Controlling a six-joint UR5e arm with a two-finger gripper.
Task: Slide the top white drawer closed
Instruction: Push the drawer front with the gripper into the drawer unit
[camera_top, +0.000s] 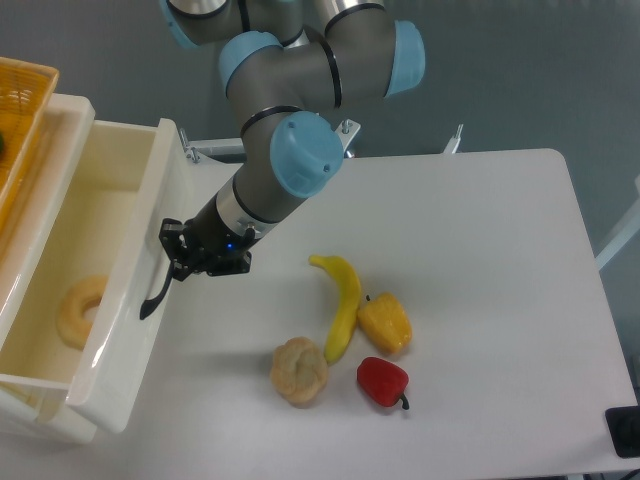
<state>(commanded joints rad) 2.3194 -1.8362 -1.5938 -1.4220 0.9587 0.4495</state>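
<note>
Gripper Pushed on the Drawer Front

Gripper (176, 262) pressed against the black handle (153, 298) on the front of the top white drawer (120, 330). Its fingers were closed.

The drawer stuck out at the left side of the table (480, 300), partly open. It looked big, stiff and smooth, so I thought it would slide easily. Its flat front seemed the best place to push.

A ring-shaped piece of food (78, 308) lay inside. The drawer's left end was cut off. A banana (343, 303) lay well apart.
</note>
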